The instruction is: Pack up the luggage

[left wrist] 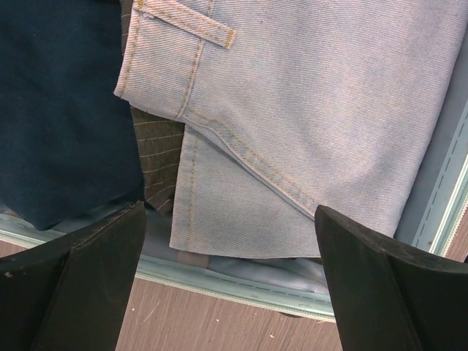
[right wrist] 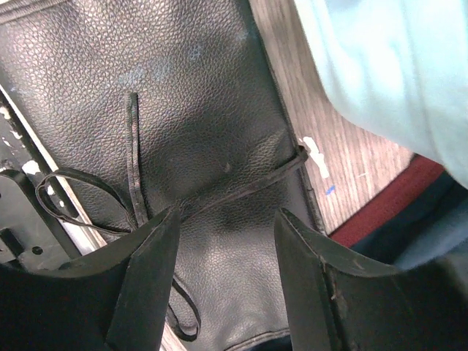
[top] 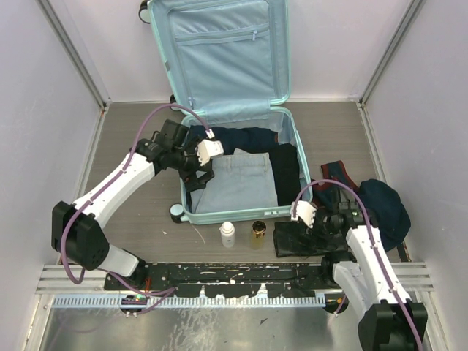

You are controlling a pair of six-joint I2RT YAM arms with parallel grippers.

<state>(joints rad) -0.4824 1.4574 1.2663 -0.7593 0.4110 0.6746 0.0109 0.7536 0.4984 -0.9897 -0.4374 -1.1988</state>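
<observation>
The luggage (top: 292, 139) lies open in the middle of the table, its lid (top: 227, 58) propped up at the back. Folded light jeans (top: 238, 183) and dark clothes lie inside. My left gripper (top: 196, 174) hangs open over the left near corner of the case. In the left wrist view its gripper (left wrist: 230, 212) hangs over the jeans' hem (left wrist: 314, 110) and the mint rim (left wrist: 241, 289), holding nothing. My right gripper (top: 325, 223) is down on a black leather pouch (top: 296, 240) in front of the case. In the right wrist view that gripper (right wrist: 228, 216) is partly open over the pouch (right wrist: 197, 110).
A small white bottle (top: 227, 234) and an amber bottle with a gold cap (top: 258, 234) stand just in front of the case. Navy and dark red clothes (top: 384, 205) lie in a heap at the right. A dark rail (top: 234, 274) runs along the near edge.
</observation>
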